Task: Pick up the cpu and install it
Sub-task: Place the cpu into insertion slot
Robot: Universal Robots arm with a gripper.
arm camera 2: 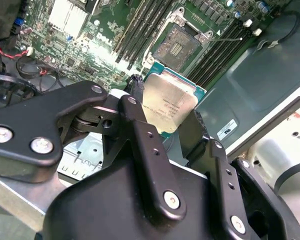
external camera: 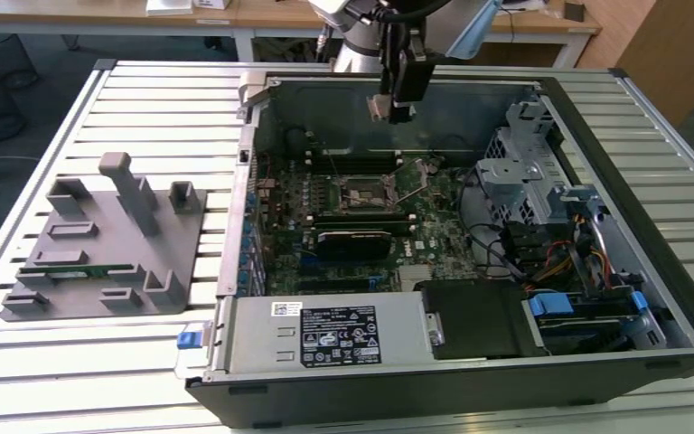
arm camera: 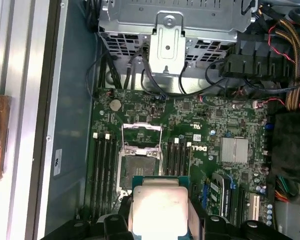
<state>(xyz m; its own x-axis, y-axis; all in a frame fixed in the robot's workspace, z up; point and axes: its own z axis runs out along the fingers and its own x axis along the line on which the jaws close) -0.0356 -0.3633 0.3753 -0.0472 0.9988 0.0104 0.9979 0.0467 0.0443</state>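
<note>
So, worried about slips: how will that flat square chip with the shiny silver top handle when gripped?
The flat silver-topped square chip looks rigid, unlikely to flex. Its smooth metal lid may be slippery; the black gripper pinches only its edges. Thin, so likely light.

the gripper (arm camera: 159,224) clamps the silver-topped cpu (arm camera: 158,206) by two opposite edges over the green motherboard (arm camera: 215,122), near its open socket (arm camera: 139,167) set between black memory slots (arm camera: 104,167).
</note>
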